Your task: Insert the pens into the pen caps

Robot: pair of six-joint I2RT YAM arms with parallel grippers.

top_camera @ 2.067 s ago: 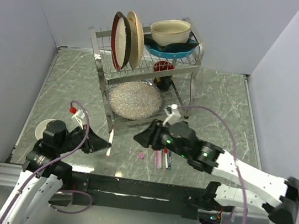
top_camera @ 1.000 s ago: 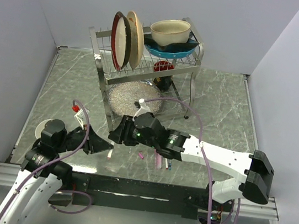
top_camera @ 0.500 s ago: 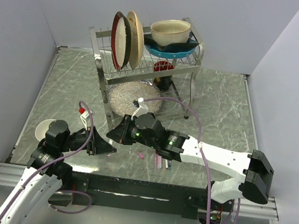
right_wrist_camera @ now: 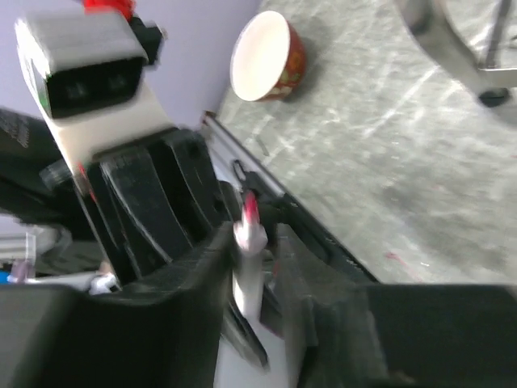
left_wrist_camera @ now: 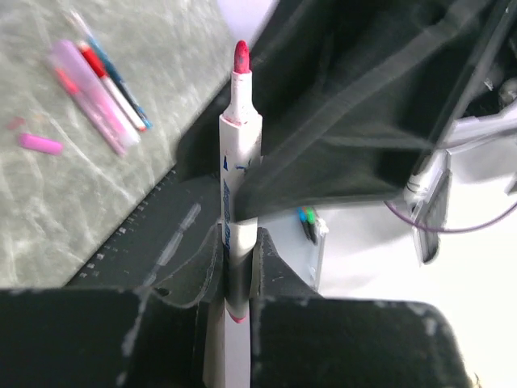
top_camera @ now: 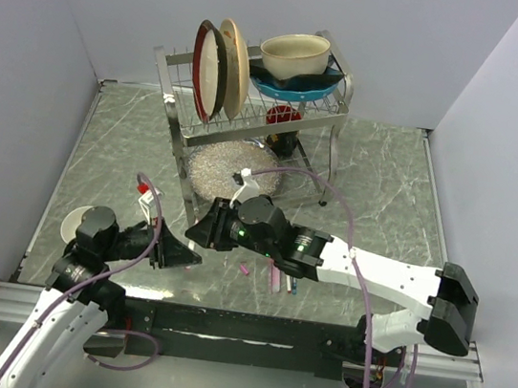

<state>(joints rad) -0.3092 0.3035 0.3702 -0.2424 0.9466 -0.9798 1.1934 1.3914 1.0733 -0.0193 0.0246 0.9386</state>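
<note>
Left gripper pinches the red-tipped pen upright, off the bench. Right gripper straddles its tip, too blurred to tell its grip. Best to line both up, then push straight. Count: one pen held, four pens lying together, one loose pink cap.

Pen: whitish plastic pen with a red tip, upright at centre, blurred.
Grip: right gripper, dark jaws flanking the pen at 6 o'clock; contact unclear.
Bowl: red round bowl with white inside, on the grey marbled desk, 12 o'clock.
Camera: white boxy camera housing, 10 o'clock.
</note>
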